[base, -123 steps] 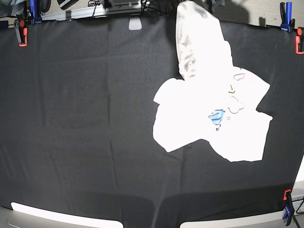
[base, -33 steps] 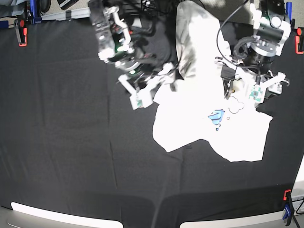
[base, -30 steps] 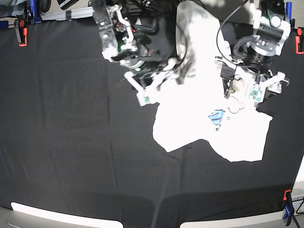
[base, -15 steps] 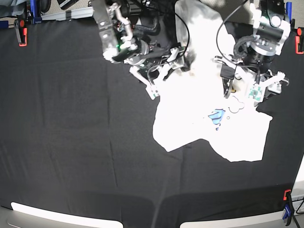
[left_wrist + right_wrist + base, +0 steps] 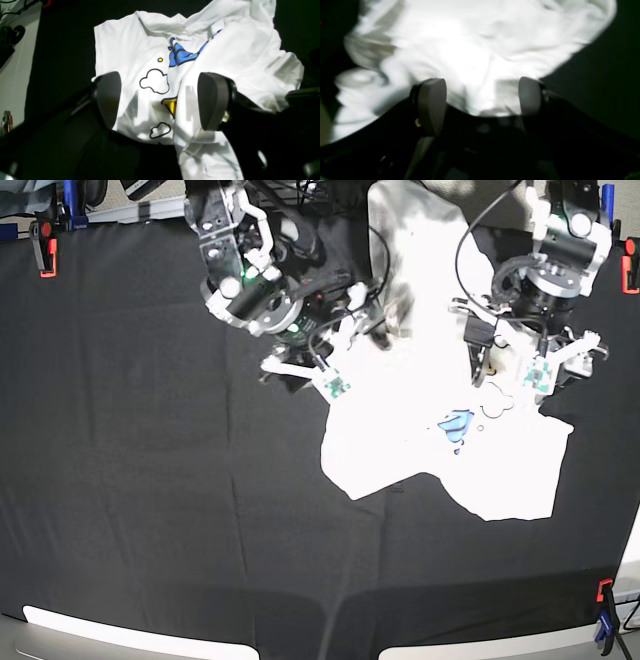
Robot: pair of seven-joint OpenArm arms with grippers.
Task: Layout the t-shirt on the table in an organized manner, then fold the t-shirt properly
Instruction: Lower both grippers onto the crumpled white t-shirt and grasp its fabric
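Left wrist view: left gripper [image 5: 160, 100] spread wide, grasping nothing, above crumpled t-shirt [image 5: 155, 75] with cloud outlines, blue and yellow print; no legible writing. Lay on table [image 5: 150, 480], toward its far right. Right gripper [image 5: 480, 100] likewise spread, empty, over white folds.

Black arms [image 5: 300, 255], white housings, looping black cables

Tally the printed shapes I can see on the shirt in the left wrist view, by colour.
Black-outlined clouds: 2
Blue patch: 1
Yellow dot: 1
Yellow-orange patch: 1
Total: 5 showing on the t-shirt; folds hide the rest of the print.
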